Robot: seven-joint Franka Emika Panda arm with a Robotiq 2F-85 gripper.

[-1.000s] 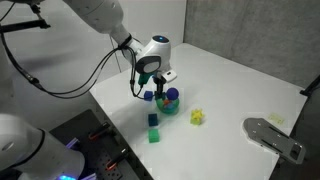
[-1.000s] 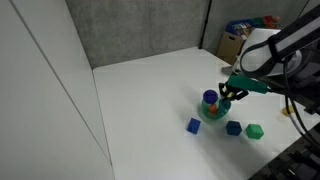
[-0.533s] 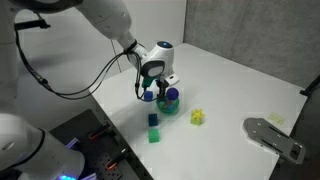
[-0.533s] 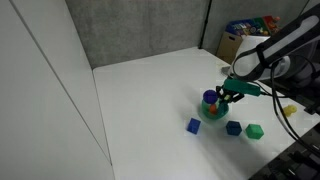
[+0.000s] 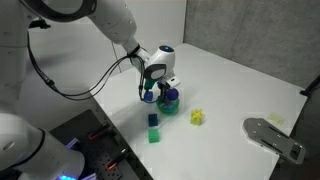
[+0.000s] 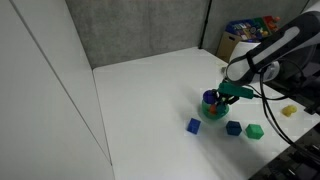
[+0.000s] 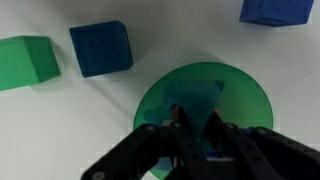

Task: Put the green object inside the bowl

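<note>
In the wrist view my gripper (image 7: 197, 126) is shut on the green object (image 7: 200, 98), a dark teal irregular block. I hold it right over the middle of the round green bowl (image 7: 252, 98). I cannot tell whether the block touches the bowl's floor. In both exterior views the gripper (image 5: 160, 93) (image 6: 222, 95) hangs just above the bowl (image 5: 171, 105) (image 6: 213, 112) on the white table, and the fingers mostly hide the block.
A blue cube (image 7: 102, 48) and a brighter green cube (image 7: 25, 62) lie near the bowl, and another blue block (image 7: 278, 9) lies beyond it. A yellow block (image 5: 197, 117) and a grey device (image 5: 272, 136) lie farther along the table (image 5: 240, 85).
The gripper has come down a little over the bowl with the green object still in it. The other blocks have not moved.
</note>
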